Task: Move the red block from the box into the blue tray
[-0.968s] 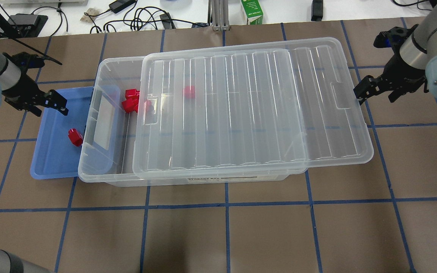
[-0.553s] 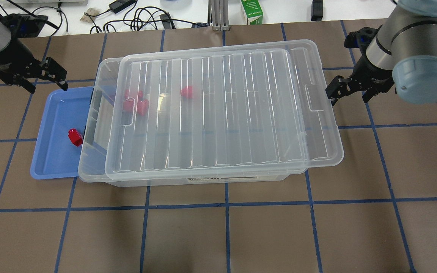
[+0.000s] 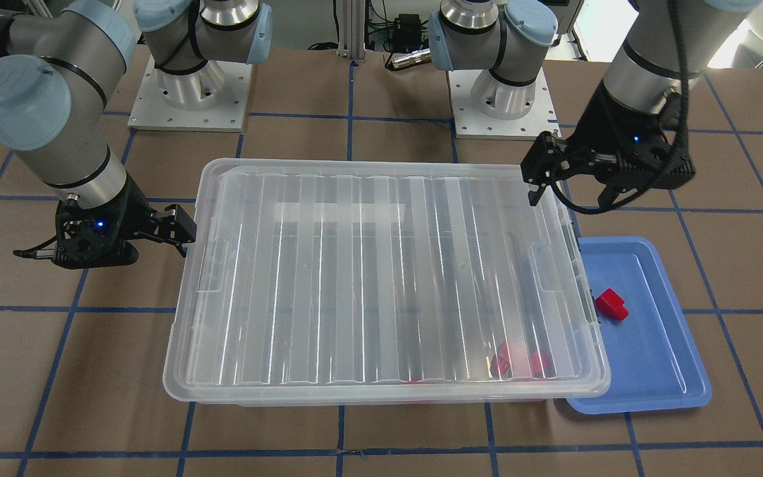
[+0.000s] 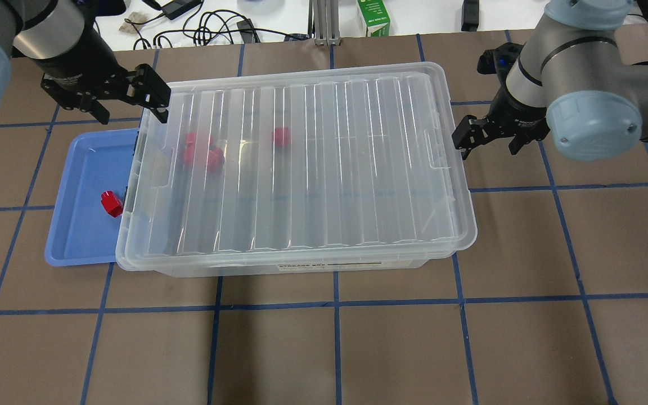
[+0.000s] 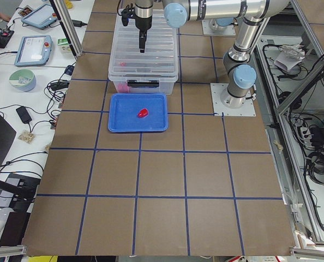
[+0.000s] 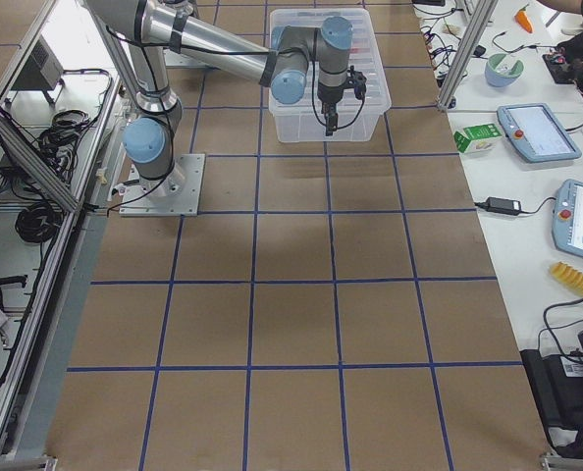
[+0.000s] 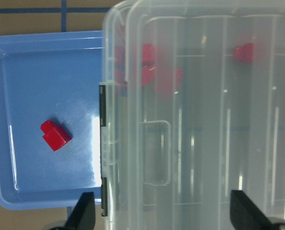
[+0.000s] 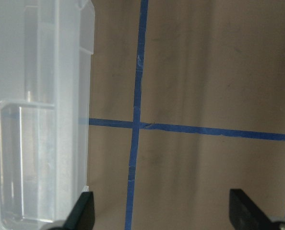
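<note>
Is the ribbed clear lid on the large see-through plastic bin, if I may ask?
On: the lid covers the whole bin; whether it is latched, cannot tell.

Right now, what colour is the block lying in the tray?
Glossy red block; clearest in the left wrist view.

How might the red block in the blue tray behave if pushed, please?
The red block looks glossy, so it may slide on the smooth blue tray. Its flat, chunky faces suggest it won't roll.
</note>
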Controlling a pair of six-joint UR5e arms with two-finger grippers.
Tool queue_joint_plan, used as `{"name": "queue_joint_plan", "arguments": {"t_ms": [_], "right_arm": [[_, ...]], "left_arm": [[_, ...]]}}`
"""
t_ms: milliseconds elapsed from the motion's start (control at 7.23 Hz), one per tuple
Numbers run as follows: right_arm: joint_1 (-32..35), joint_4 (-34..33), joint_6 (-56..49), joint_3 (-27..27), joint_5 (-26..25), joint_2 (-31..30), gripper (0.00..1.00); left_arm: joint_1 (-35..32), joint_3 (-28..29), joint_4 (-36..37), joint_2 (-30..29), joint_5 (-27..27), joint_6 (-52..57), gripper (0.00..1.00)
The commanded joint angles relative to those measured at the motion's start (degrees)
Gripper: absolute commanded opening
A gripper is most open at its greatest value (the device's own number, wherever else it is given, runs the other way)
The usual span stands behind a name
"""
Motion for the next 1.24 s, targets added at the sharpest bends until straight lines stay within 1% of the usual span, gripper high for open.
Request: {"name": "queue_joint_plan", "arguments": {"t_ms": [0, 277, 415, 553, 691, 830, 1106], "right_arm": [[-0.28, 0.14, -0.35, -1.71, -0.64, -0.1, 1.0], [0.67, 10.37, 0.87, -9.42, -0.29, -4.91, 1.0], [2.86, 15.12, 5.14, -13.02, -0.81, -7.02, 1.0], [5.66, 17.52, 8.57, -15.5, -0.99, -8.17, 1.0], [7.87, 17.72, 10.96, -15.96, -2.91, -8.1, 1.0], [8.85, 17.37, 10.81, -14.92, -3.79, -7.84, 1.0], [8.86, 17.1, 10.46, -14.12, -3.02, -7.92, 1.0]], "left_arm": [[-2.98, -1.0, -0.02, 1.13, -0.1, -5.94, 1.0], [-3.24, -1.09, -0.54, 0.86, -0.1, -5.97, 1.0], [-3.42, -1.53, -1.34, 0.69, 0.07, -5.97, 1.0], [-3.25, -1.36, -1.52, 1.64, 1.64, -5.54, 1.0], [-3.25, -1.36, -1.35, 1.57, 2.09, -5.53, 1.0], [-3.33, -1.53, -1.34, 1.04, 2.09, -5.53, 1.0], [-3.25, -1.53, -1.34, 1.39, 2.09, -5.54, 1.0]]}}
